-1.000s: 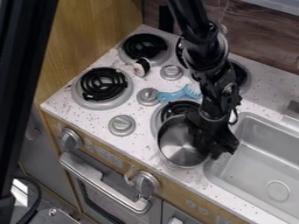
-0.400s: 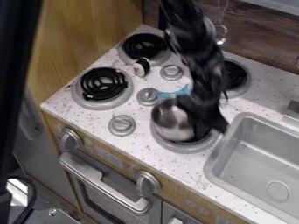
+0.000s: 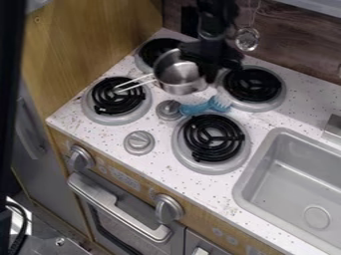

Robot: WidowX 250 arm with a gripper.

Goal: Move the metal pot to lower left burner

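With jaws apparently pinched narrow on the metal pot (image 3: 178, 77), near the 2 o'clock side of the rim, holds it over the middle of the stove — too dark there to judge the depth of the grip. Points the pot's handle (image 3: 136, 80) toward 8 o'clock, out above the coil of the lower left burner (image 3: 116, 102). Looks like the carrying step, past the pick-up and short of the set-down.

Calls next for a shift toward 8 o'clock, with enough height to clear the stove knob (image 3: 168, 110), seen just past 6 o'clock from the pot, and the blue brush (image 3: 200, 106) at about 5 o'clock. Needs care not to drift toward 11 o'clock, to the upper left burner (image 3: 154, 49). Then wants centring over the lower left coil, levelling of the base and a slow lowering — letting go only once seated flat, lest it tip toward the handle.
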